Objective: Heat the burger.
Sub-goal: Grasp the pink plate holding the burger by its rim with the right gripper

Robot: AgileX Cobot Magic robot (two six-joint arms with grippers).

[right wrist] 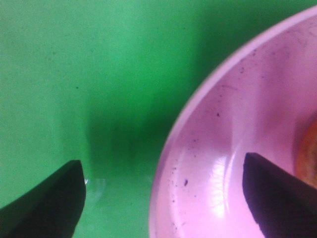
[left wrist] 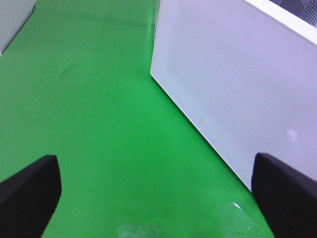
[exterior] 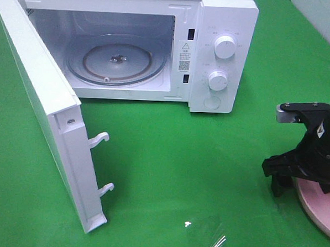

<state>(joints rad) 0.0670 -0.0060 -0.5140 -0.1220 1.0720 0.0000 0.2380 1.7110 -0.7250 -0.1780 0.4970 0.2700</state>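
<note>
The white microwave stands at the back with its door swung wide open to the left and a bare glass turntable inside. My right gripper is open at the right edge, low over the pink plate. In the right wrist view the gripper straddles the plate's rim, one finger over the cloth, one over the plate. Only an orange-brown sliver of the burger shows; the arm hides it in the high view. My left gripper is open and empty beside the door's outer face.
Green cloth covers the table. Two latch hooks stick out of the open door's edge. Two knobs are on the microwave's right panel. A shiny clear film patch lies at the front.
</note>
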